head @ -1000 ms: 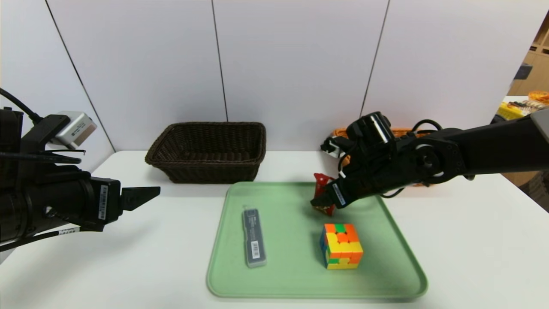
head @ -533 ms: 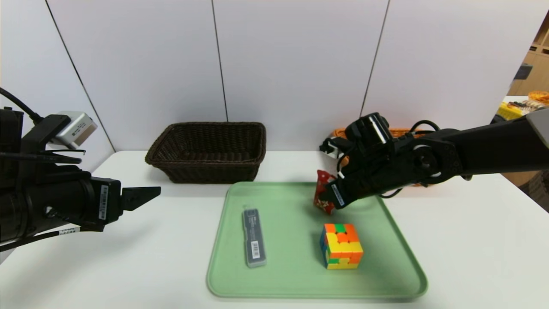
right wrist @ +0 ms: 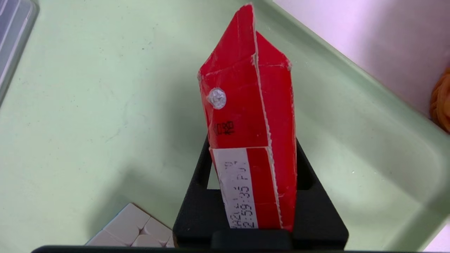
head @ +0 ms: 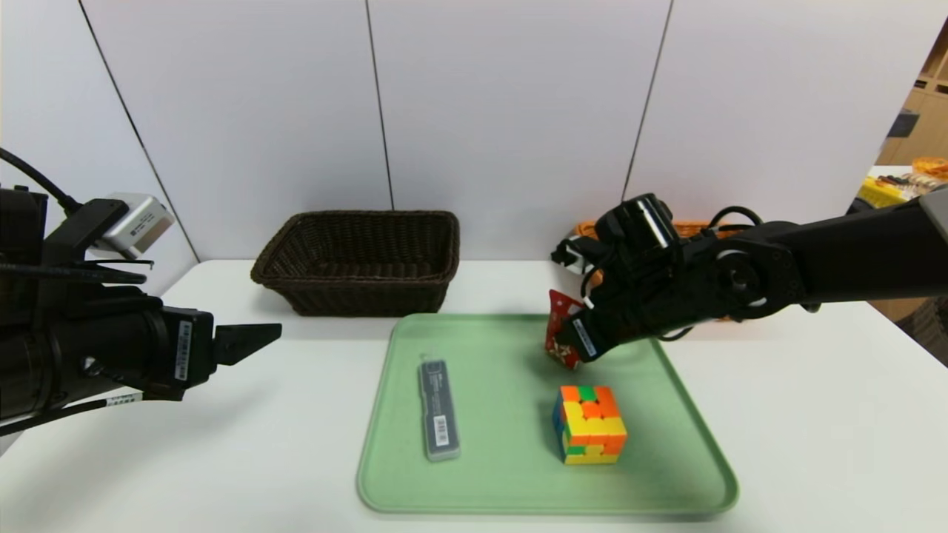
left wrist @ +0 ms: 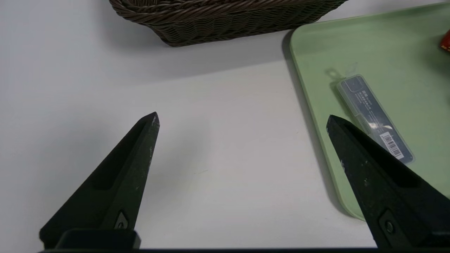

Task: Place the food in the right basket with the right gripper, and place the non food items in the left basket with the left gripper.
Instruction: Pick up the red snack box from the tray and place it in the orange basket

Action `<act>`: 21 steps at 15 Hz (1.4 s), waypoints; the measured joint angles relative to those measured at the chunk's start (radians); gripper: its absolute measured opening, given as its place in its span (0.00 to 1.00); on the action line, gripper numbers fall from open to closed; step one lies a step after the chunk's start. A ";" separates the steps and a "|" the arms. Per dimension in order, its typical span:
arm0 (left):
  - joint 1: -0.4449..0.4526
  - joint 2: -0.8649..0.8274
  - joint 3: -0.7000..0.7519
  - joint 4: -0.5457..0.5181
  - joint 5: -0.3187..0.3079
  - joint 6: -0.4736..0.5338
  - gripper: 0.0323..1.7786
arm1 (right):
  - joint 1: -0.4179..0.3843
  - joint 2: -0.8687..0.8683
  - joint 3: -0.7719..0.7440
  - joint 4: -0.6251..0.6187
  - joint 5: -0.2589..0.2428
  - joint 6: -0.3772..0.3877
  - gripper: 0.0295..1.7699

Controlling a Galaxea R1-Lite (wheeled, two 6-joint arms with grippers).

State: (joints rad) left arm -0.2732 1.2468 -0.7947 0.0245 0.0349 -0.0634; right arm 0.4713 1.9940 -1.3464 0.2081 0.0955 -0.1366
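My right gripper (head: pixel 569 342) is shut on a small red carton (head: pixel 559 333), holding it on the far right part of the green tray (head: pixel 489 481). The right wrist view has the red carton (right wrist: pixel 251 116) standing between the black fingers (right wrist: pixel 202 168). A multicoloured puzzle cube (head: pixel 589 424) and a grey flat case (head: pixel 438 407) lie on the tray. The dark wicker basket (head: pixel 361 259) stands behind the tray to the left. An orange basket (head: pixel 692 228) is mostly hidden behind my right arm. My left gripper (left wrist: pixel 242 119) hovers open over the table left of the tray.
White wall panels close off the back of the table. The grey case (left wrist: pixel 374 117) lies near the tray's left rim (left wrist: pixel 309 102), close to my left gripper. Shelves with objects (head: pixel 907 181) stand at the far right.
My right gripper has closed on the red carton. The left arm shifted very slightly.
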 joint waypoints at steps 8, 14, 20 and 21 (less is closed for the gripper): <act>-0.012 0.000 0.021 -0.001 0.001 -0.002 0.95 | 0.050 -0.110 -0.009 -0.061 -0.028 -0.001 0.17; -0.031 -0.003 0.029 0.000 0.004 -0.001 0.95 | -0.027 -0.236 -0.066 -0.096 -0.153 -0.001 0.17; -0.042 0.019 -0.008 -0.003 0.021 -0.011 0.95 | -0.253 -0.277 -0.081 -0.087 -0.173 -0.003 0.17; -0.048 0.033 -0.026 -0.003 0.044 -0.014 0.95 | -0.283 -0.275 -0.074 -0.086 -0.177 -0.005 0.17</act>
State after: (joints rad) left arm -0.3213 1.2800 -0.8206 0.0219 0.0791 -0.0772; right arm 0.1881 1.7187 -1.4200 0.1221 -0.0813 -0.1413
